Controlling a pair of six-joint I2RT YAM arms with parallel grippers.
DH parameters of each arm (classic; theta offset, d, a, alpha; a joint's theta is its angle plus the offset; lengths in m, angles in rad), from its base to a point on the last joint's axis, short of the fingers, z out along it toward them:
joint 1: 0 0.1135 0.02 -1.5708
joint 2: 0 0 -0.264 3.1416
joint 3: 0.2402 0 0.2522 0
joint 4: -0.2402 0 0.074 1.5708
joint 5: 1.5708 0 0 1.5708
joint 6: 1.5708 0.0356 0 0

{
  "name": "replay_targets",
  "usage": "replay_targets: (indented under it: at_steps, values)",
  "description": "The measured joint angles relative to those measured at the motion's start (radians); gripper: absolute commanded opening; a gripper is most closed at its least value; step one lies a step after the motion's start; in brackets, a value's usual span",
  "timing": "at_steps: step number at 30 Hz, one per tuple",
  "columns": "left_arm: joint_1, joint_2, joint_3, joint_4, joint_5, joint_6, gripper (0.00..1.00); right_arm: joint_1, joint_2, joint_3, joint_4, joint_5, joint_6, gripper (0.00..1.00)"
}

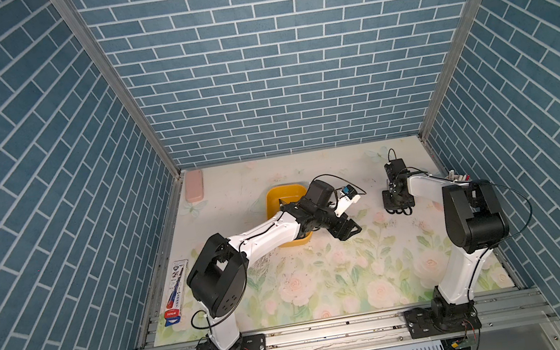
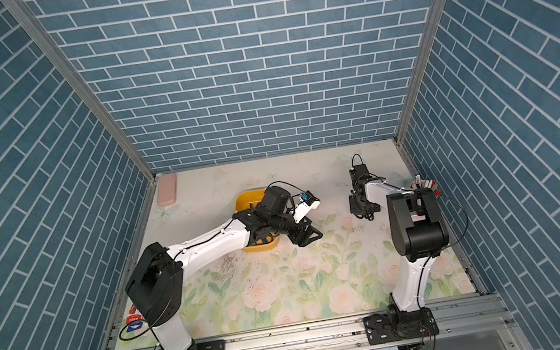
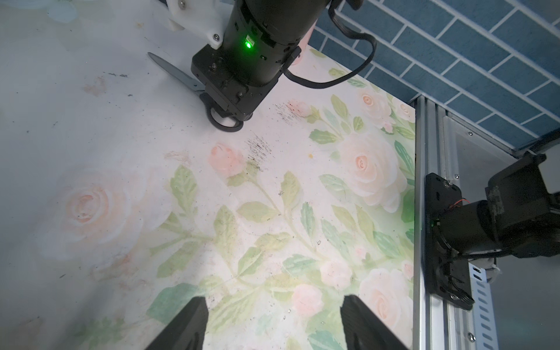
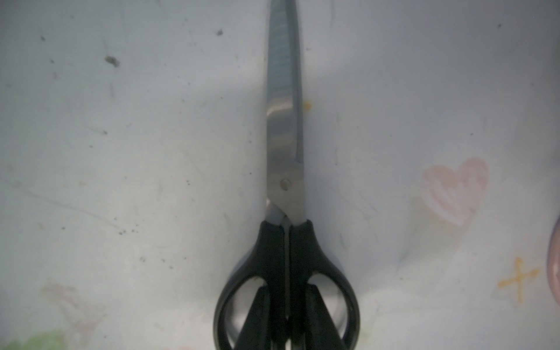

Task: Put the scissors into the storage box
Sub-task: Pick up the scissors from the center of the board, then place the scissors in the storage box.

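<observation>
Now, one pair pinched, not yet boxed

The right end effector (image 4: 287, 289) sits narrow, pinching the black handles of the scissors (image 4: 285, 169), flat on the desk (image 1: 324, 278), well apart from the storage box (image 1: 271, 205). The left end effector (image 1: 346, 230) hangs wide and empty just beside that box. Lift and drop remain; box contents are hidden under the left arm (image 1: 265, 236).

Two white-and-black robot arms are counted: the left arm (image 1: 269, 236) and the right arm (image 1: 458, 269). One yellow-orange rounded plastic storage box (image 1: 284, 191) is seen, its inside mostly hidden. One flat pink oblong case (image 1: 193, 186), one round cup (image 2: 425, 185) of uncountable pens and one printed flat packet (image 1: 177, 293) are counted. One pair of scissors (image 4: 285, 181), black-handled and grey-bladed, is counted on the table.
</observation>
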Motion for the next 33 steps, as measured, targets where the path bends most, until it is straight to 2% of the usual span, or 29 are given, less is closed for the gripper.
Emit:
replay_targets:
  at_steps: [13,19,24,33]
  values:
    - [0.055,-0.084,-0.067,0.037,-0.050,-0.027,0.75,0.016,-0.002,0.000,0.000,0.003,-0.001,0.00]
    - [0.095,-0.167,-0.167,0.110,-0.060,-0.071,0.76,0.054,-0.008,0.001,-0.025,0.002,-0.001,0.00]
    - [0.175,-0.248,-0.231,0.149,-0.087,-0.114,0.76,0.100,-0.019,0.035,-0.101,-0.021,-0.001,0.00]
    - [0.380,-0.406,-0.369,0.198,-0.170,-0.190,0.77,0.232,-0.072,0.229,-0.219,-0.056,0.000,0.00]
